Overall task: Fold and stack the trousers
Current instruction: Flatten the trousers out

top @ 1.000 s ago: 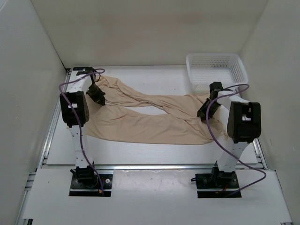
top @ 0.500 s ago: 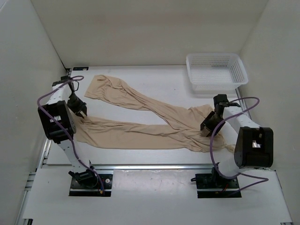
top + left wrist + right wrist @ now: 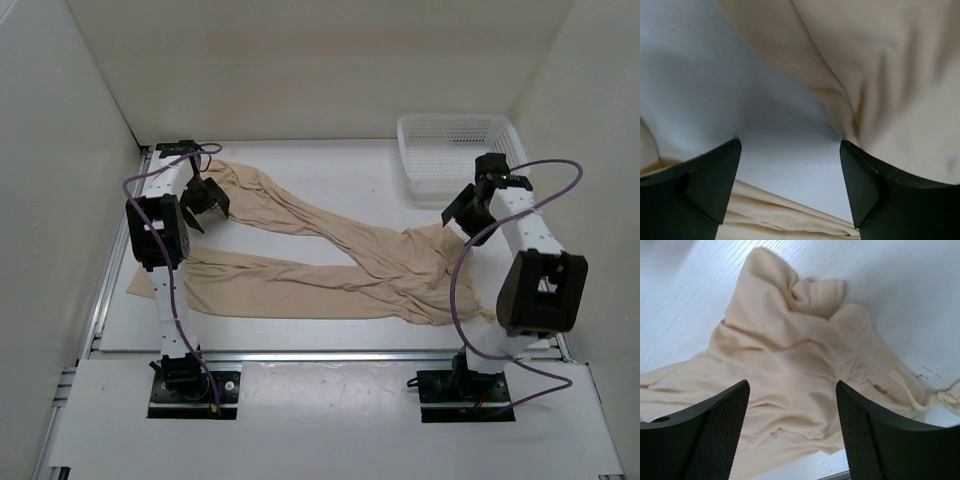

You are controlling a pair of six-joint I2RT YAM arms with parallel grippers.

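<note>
Desk (image 3: 330,165): bare along the far edge and the near rail. Trousers (image 3: 300,285): flat across it, waist at right, legs spreading apart leftward. Basket (image 3: 455,122): far right corner, apart from the fabric. Left tool (image 3: 207,203) and right tool (image 3: 466,212): both spread and empty. Half a second earlier both sat low at the cloth; only the right has now risen clear of it, the left still low beside it.

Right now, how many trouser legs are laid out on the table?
2. The far leg runs toward the left gripper; the near leg lies flat in front of it. Neither is hidden.
</note>
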